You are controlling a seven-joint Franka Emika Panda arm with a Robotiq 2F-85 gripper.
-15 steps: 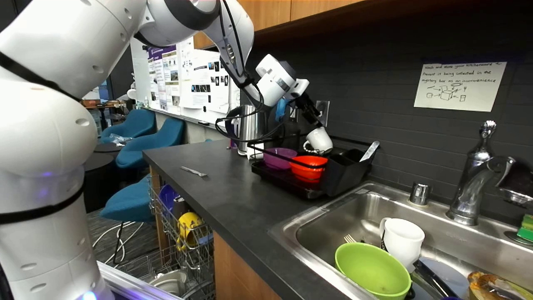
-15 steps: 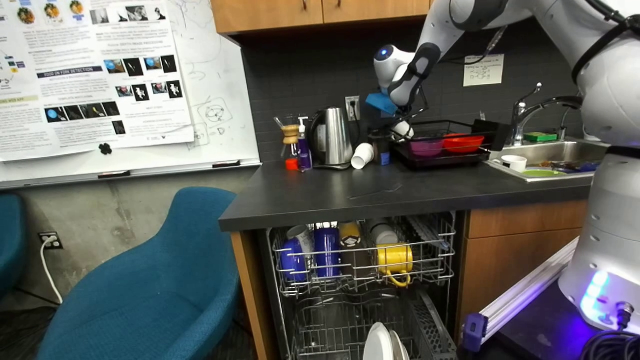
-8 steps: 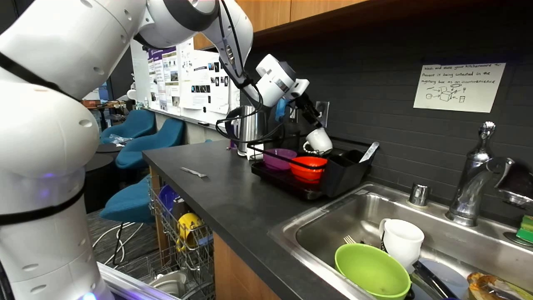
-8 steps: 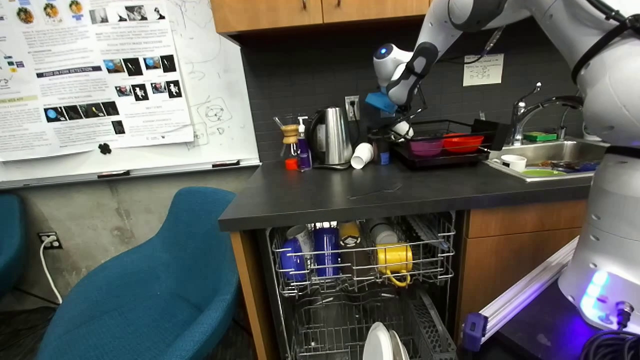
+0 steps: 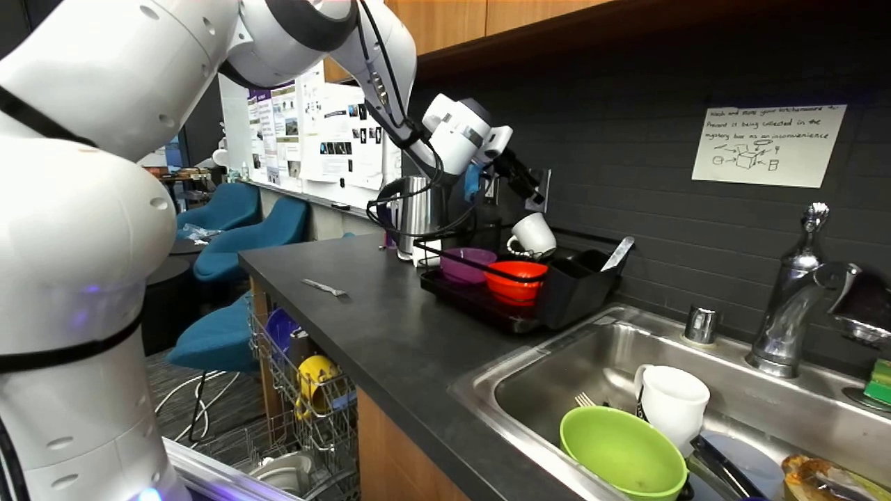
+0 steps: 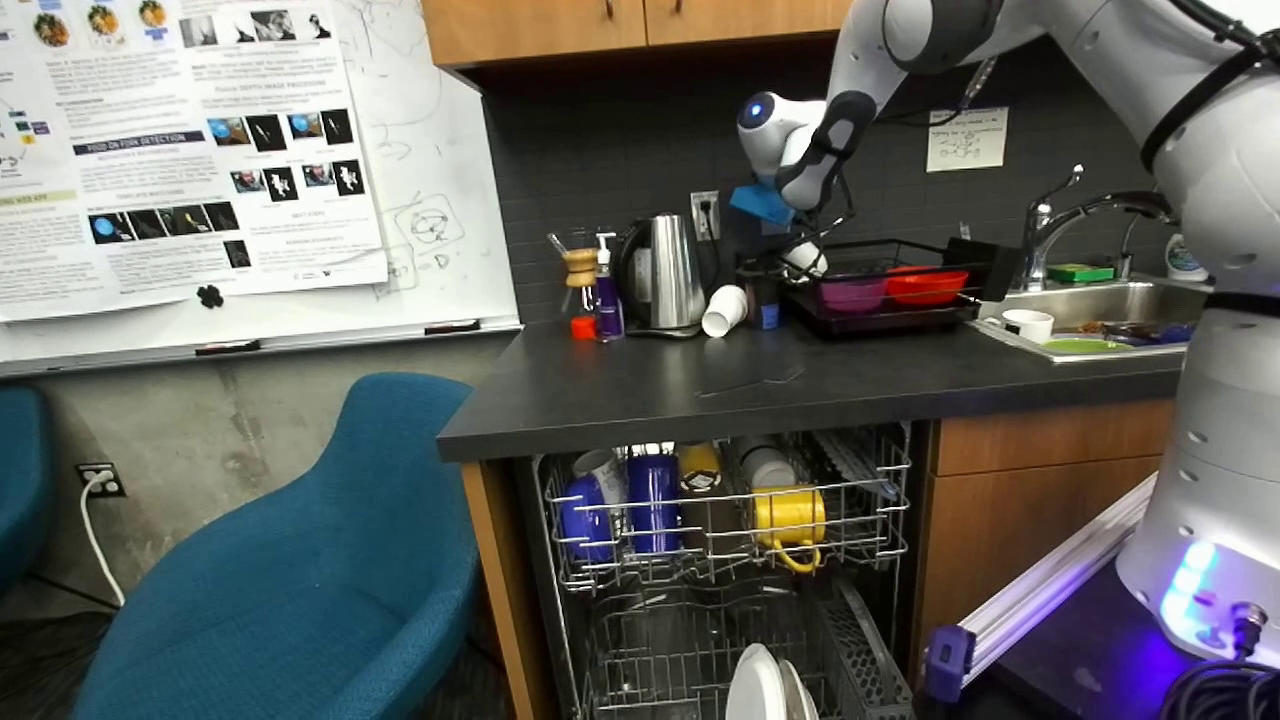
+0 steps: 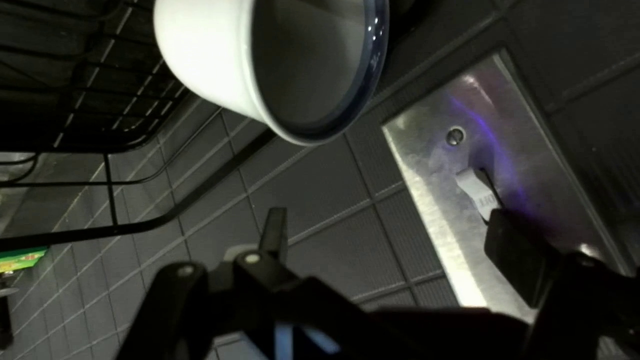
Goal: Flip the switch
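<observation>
A metal wall plate (image 7: 430, 145) with a pale toggle switch (image 7: 476, 190) shows at the right of the wrist view. Part of a word is printed on the switch. The plate (image 5: 546, 182) also shows on the dark wall in an exterior view. My gripper (image 7: 384, 220) is open and empty, with its fingers wide apart. The right finger (image 7: 515, 255) covers part of the switch's lower end; I cannot tell whether they touch. The left finger (image 7: 274, 230) is over dark wall tiles. In an exterior view the gripper (image 5: 537, 200) is in front of the plate.
A white mug (image 7: 200, 50) lies tilted close by the plate, on the dish rack (image 5: 578, 289). The rack also holds a purple bowl (image 5: 468, 266) and a red bowl (image 5: 515, 282). A kettle (image 6: 675, 275) stands left of it. The sink (image 5: 612, 341) holds dishes.
The arm has shifted slightly left in both exterior views. The gripper's tip has risen a little, away from the white mug's rim. The other things have not moved.
</observation>
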